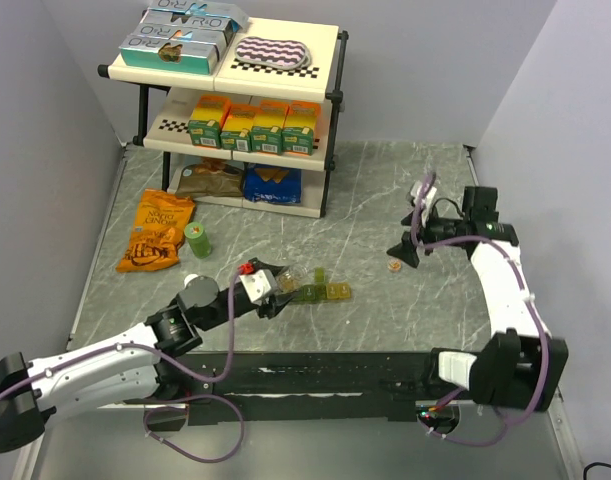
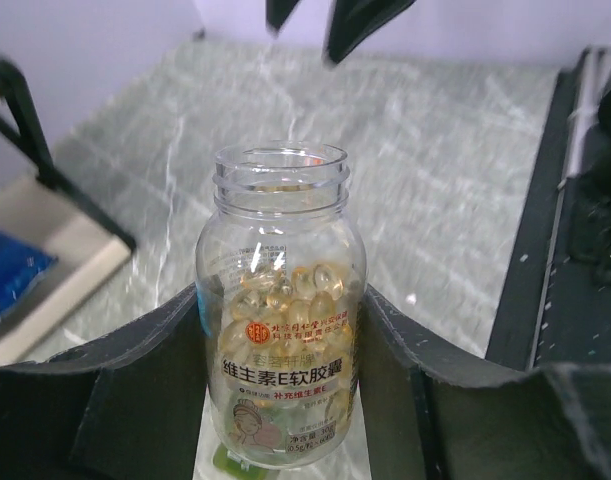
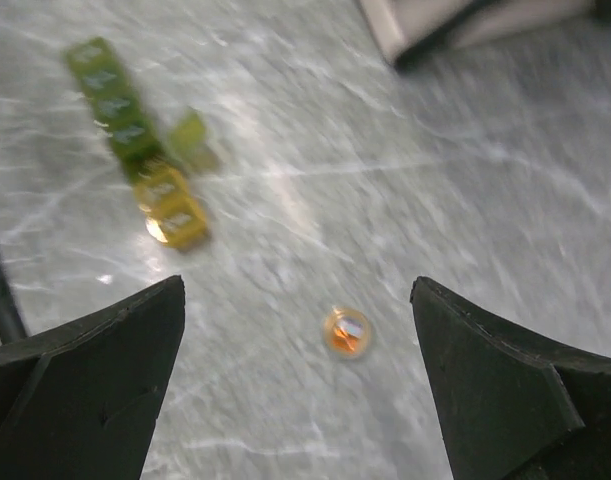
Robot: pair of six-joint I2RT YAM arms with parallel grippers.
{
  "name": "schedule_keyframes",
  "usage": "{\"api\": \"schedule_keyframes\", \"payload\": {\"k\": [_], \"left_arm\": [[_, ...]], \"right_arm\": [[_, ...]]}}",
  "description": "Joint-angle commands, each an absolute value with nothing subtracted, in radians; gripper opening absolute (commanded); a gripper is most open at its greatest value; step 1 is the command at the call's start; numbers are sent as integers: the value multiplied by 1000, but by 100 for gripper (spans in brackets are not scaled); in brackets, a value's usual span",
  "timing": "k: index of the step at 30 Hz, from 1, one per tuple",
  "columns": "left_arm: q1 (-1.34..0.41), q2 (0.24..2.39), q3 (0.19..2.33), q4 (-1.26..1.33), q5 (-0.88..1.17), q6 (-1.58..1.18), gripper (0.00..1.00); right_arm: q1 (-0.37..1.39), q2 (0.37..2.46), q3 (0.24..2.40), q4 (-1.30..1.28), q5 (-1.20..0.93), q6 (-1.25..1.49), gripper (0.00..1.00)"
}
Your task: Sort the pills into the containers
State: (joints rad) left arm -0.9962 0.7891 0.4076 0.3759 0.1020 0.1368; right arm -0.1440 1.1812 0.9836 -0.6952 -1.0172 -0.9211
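The containers are a narrow strip of compartments, green to yellow, lying on the table; in the right wrist view one lid stands open. My left gripper is shut on a clear open bottle full of pale yellow softgel pills, held just left of the strip. A green end of the strip shows under the bottle. My right gripper is open and empty above a small round amber piece, which lies on the table right of the strip.
A green cylindrical bottle stands at the left beside an orange snack bag. A white round cap lies near my left arm. A three-tier shelf with boxes stands at the back.
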Motion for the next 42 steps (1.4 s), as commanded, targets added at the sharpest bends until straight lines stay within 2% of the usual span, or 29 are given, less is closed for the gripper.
{"api": "schedule_keyframes", "payload": {"k": [1,7,14,27,36,37,39,42], "left_arm": [[-997,709,413,443,176,153,1],[-997,617,480,279,215,241,1],[-1000,549,462,219,209,288,1],[-1034,545,503,130,204,314,1],[-1040,548,502,129,202,308,1],[-1040,548,502,126,202,307,1],[-1040,551,502,124,198,307,1],[-1040,549,503,123,196,305,1]], "right_arm": [[-124,1296,1092,-767,-720,-812,100],[27,1374,1028,-724,-409,-790,100],[141,1603,1100,-721,-232,-765,100],[150,1746,1146,-741,-230,-753,92],[152,1795,1126,-709,-224,-733,77],[152,1796,1123,-706,-222,-729,70],[152,1802,1118,-696,-213,-719,65],[150,1799,1094,-666,-195,-710,51]]}}
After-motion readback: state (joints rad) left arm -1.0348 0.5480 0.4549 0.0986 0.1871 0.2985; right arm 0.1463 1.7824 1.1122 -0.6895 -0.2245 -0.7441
